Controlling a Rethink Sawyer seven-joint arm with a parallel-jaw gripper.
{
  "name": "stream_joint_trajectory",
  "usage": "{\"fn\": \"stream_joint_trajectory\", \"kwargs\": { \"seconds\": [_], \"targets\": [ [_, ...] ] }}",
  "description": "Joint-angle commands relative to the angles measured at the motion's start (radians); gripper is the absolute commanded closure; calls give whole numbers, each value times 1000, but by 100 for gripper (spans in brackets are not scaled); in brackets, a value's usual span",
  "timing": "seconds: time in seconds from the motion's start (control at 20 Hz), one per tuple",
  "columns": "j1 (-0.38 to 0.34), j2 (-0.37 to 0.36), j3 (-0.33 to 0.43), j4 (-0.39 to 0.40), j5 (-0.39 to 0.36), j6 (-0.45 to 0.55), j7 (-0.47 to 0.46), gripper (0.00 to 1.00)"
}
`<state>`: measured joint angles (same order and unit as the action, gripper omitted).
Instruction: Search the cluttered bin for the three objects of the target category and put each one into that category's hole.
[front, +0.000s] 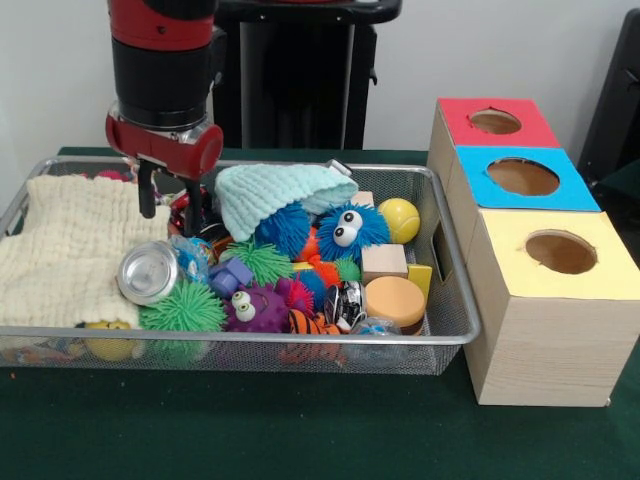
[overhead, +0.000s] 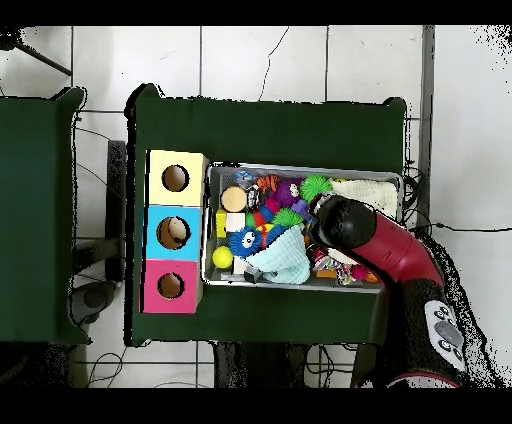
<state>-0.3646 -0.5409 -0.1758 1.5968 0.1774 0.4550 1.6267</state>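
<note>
The cluttered bin (front: 250, 338) is a silver wire-mesh basket on the green table; it also shows in the overhead view (overhead: 300, 168). It holds a silver can (front: 148, 272), a green spiky ball (front: 183, 310), a purple spiky toy with eyes (front: 258, 308), a blue fuzzy ball with eyes (front: 345, 230), a yellow ball (front: 399, 218), a wooden cube (front: 384, 262) and a tan round block (front: 394, 300). My gripper (front: 170, 205) hangs open inside the bin's far left part, just above the toys and beside the cream cloth (front: 70, 240). In the overhead view the arm (overhead: 340, 222) hides the gripper.
Three wooden boxes with round holes stand right of the bin: red top (front: 495, 122), blue top (front: 523, 177), yellow top (front: 560, 253). A mint knitted cloth (front: 270, 190) drapes over toys at the bin's back. The cream cloth covers the bin's left third.
</note>
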Motion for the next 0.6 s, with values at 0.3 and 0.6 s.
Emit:
{"fn": "stream_joint_trajectory", "kwargs": {
  "seconds": [0.3, 0.6],
  "targets": [
    [39, 95, 3, -54, 86, -121, 276, 0],
    [88, 141, -39, -92, 134, -142, 309, 0]
  ]
}}
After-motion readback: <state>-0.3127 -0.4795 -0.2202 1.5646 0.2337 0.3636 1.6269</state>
